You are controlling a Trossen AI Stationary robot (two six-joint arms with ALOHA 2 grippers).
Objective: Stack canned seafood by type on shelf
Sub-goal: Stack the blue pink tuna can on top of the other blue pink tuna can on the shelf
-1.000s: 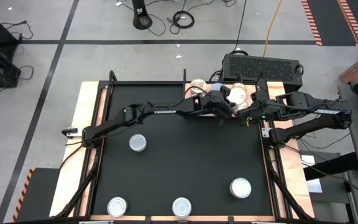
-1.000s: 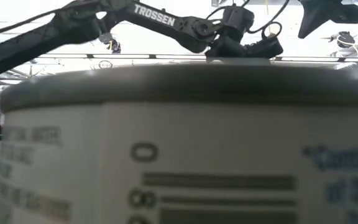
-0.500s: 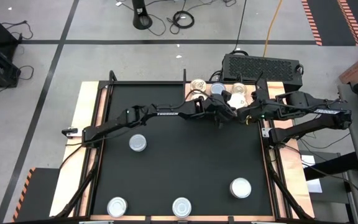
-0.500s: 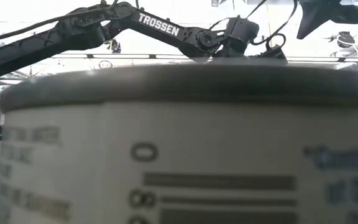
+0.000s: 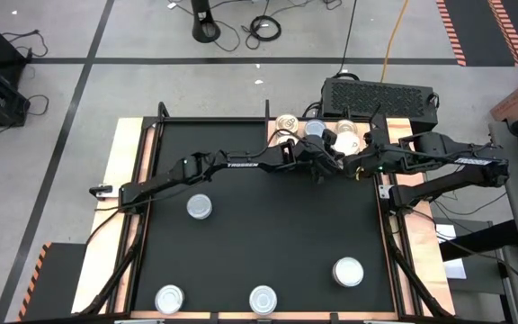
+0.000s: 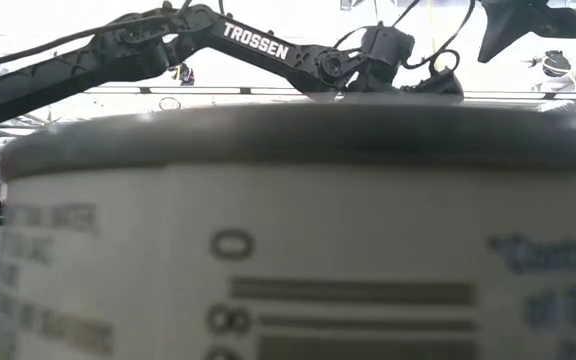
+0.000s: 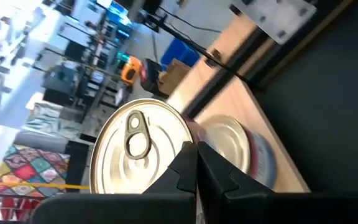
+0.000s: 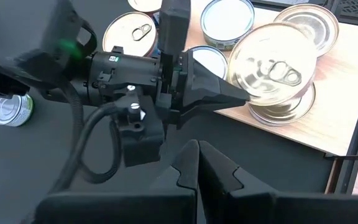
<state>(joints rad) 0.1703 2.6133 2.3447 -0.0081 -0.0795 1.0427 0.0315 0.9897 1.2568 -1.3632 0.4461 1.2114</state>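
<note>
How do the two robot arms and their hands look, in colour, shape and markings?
Both arms are dark, almost black, built of slim jointed segments. The left arm bears the white word TROSSEN, with a small green light nearby. Black cables loop along its wrist. The left hand ends in wedge-shaped dark fingers tapering to a point. The right hand has the same dark angular fingers.

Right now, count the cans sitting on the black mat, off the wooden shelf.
4. One silver-topped can lies left of centre, two near the front edge, one to the right. More cans cluster on the shelf; the arms may hide some there.
</note>
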